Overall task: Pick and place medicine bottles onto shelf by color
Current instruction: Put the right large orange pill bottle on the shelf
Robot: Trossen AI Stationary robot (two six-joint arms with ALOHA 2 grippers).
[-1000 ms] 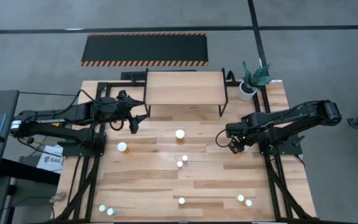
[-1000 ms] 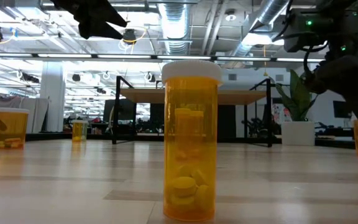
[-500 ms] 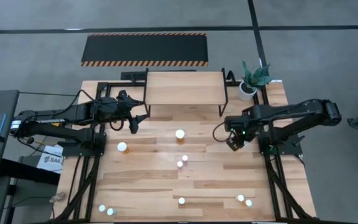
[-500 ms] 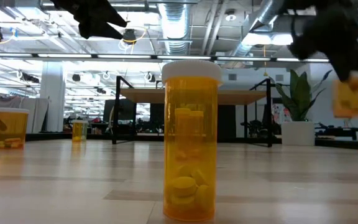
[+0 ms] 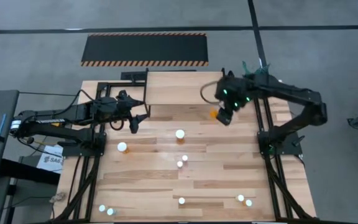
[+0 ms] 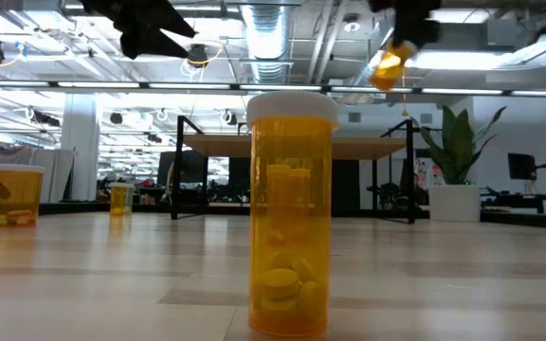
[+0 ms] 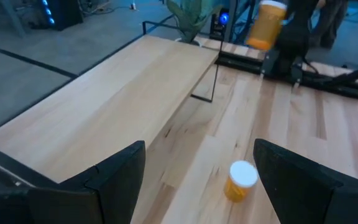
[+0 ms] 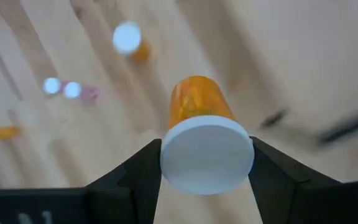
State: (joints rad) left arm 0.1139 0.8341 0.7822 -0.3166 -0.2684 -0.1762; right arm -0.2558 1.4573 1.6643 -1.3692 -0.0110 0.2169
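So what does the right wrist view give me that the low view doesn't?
Only the right wrist: the right end effector clamping the orange bottle by its white cap. Only the low view: a large orange bottle standing close up, the shelf behind, two bottles at far left. Both: the carried orange bottle, raised off the table.

No readable text, label, brand or number on the bottles.

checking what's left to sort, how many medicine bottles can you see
10 medicine bottles: one held by the right gripper near the shelf, four mid-table, one front centre, two front right, two front left; more may be hidden.
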